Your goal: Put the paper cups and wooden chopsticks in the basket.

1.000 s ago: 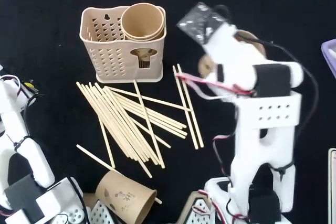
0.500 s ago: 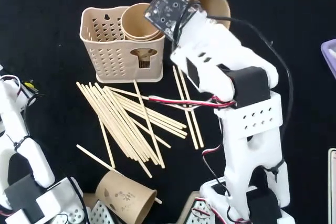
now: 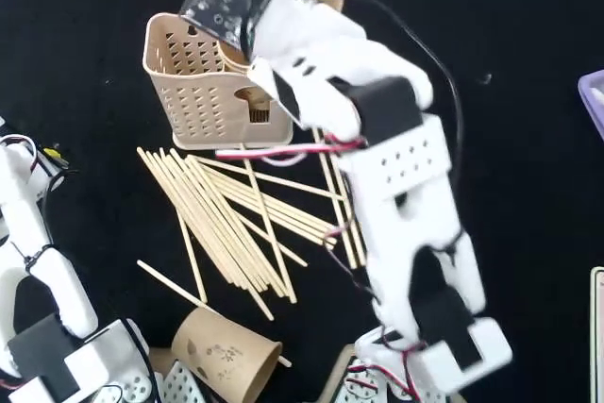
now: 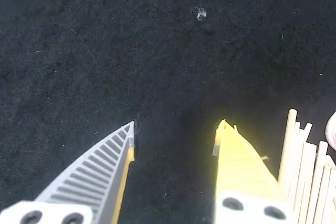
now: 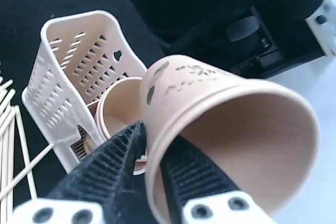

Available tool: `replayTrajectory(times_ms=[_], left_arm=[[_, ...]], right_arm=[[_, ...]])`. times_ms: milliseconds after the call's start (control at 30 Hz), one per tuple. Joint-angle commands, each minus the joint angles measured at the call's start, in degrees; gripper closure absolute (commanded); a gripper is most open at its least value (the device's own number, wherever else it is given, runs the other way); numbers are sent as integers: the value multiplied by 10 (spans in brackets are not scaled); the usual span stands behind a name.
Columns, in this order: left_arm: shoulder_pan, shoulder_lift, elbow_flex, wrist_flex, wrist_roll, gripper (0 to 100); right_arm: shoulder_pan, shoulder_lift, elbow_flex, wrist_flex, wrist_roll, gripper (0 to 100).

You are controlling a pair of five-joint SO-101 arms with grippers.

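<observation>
Jaws of right gripper (image 5: pixel 152 142) pinch a paper cup (image 5: pixel 226 124) by its wall, swung within the last second from beside the basket (image 3: pixel 193 92) to over its back corner, so release looks close; left gripper (image 4: pixel 176 125) spread beside the chopsticks (image 3: pixel 226 224) lying before the basket.

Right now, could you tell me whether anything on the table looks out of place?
Yes. One cup lies on its side at the near side of the table, and the chopsticks lie strewn in a loose fan in front of the basket rather than in it.
</observation>
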Motion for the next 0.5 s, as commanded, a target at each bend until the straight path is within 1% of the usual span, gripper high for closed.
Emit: replayTrajectory(times_ms=[0, 233, 467], left_arm=[[0, -21, -3, -6, 4, 759], [0, -21, -2, -5, 4, 759], [-4, -21, -2, -5, 4, 759]], right_arm=[[-9, 39, -82, 67, 40, 988], [-10, 129, -181, 170, 80, 988], [-9, 195, -230, 179, 86, 986]])
